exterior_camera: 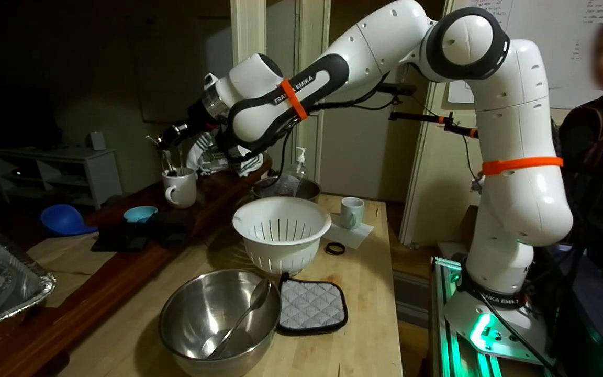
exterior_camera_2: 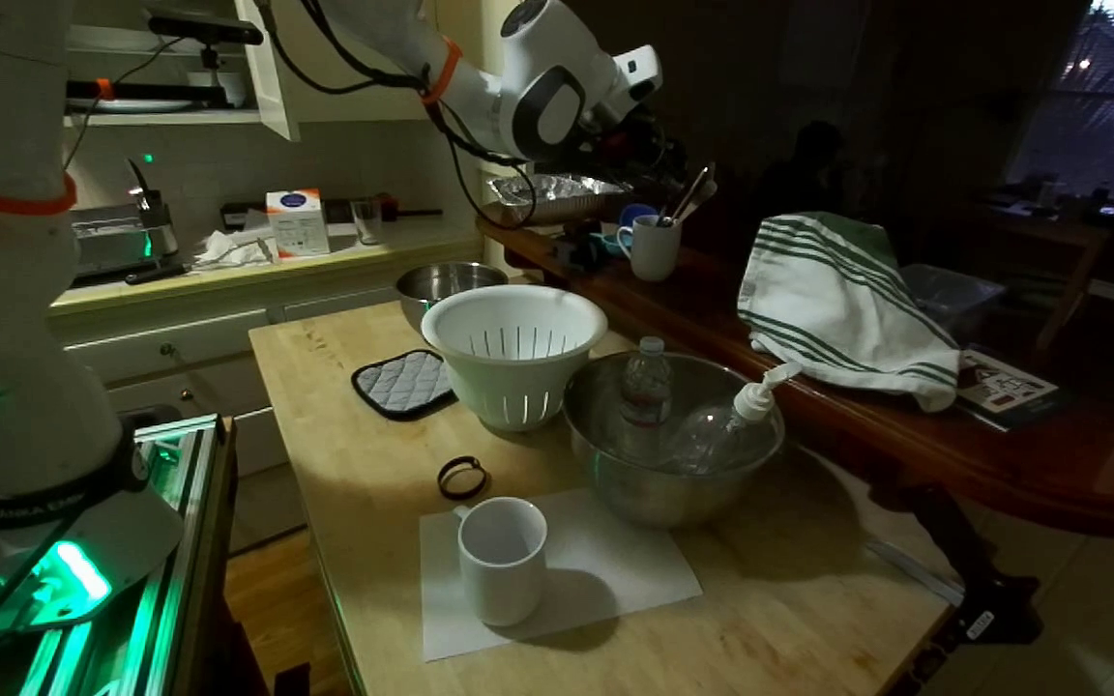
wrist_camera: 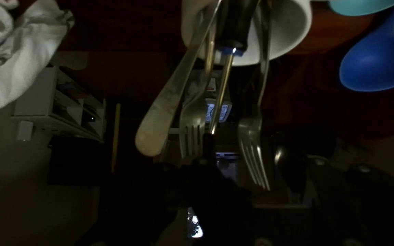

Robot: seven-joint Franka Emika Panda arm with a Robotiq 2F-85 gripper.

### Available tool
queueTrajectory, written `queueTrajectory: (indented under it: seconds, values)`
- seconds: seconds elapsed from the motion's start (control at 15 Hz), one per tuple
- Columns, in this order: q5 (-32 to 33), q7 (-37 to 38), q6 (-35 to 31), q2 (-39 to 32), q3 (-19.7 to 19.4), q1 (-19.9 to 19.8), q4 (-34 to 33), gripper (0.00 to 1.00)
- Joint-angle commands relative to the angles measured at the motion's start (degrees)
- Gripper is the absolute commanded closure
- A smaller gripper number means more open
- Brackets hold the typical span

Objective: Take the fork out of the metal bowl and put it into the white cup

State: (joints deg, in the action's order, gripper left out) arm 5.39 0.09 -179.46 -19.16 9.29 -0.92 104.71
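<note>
The white cup (exterior_camera: pixel 180 187) is a mug on the wooden ledge, also in an exterior view (exterior_camera_2: pixel 655 249) and the wrist view (wrist_camera: pixel 287 32). Several utensils stick up from it, among them a fork (wrist_camera: pixel 251 136) with tines upward and another fork (wrist_camera: pixel 192 126) left of it. My gripper (wrist_camera: pixel 248 150) is at the top of these utensils. Its dark fingers are apart, with the first fork between them and gaps on both sides. The metal bowl (exterior_camera: pixel 191 309) stands on the table with a spoon (exterior_camera: pixel 244 317) inside. It is partly hidden behind the colander in an exterior view (exterior_camera_2: pixel 422 290).
A white colander (exterior_camera: pixel 281 230) stands mid-table. Behind it is another steel bowl (exterior_camera_2: pixel 673 493) holding bottles. An empty white mug (exterior_camera_2: pixel 502 561) stands on paper. A pot holder (exterior_camera: pixel 312 306), blue ladle (wrist_camera: pixel 378 61), cyan cup (exterior_camera: pixel 140 213), foil tray (exterior_camera: pixel 13 293) and towel (exterior_camera_2: pixel 837 300) are nearby.
</note>
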Motion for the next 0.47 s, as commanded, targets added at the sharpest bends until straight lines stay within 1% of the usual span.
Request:
queueTrajectory:
  seconds: [0.0,0.07,0.13,0.2,0.33,0.4]
  values:
    - [3.45,2.17,2.45,6.86,-5.7,4.19,0.94,0.17]
    - [5.35,2.73,3.97,9.68,-7.94,6.25,1.28,0.1]
    - [7.16,3.01,5.84,12.03,-9.15,7.68,1.13,0.03]
    - [10.23,4.64,7.81,14.27,-11.01,9.47,0.96,0.0]
    - [18.37,8.69,14.52,17.75,-11.94,11.63,-0.88,0.0]
    - [20.48,8.31,18.32,18.55,-10.33,11.87,-1.94,0.0]
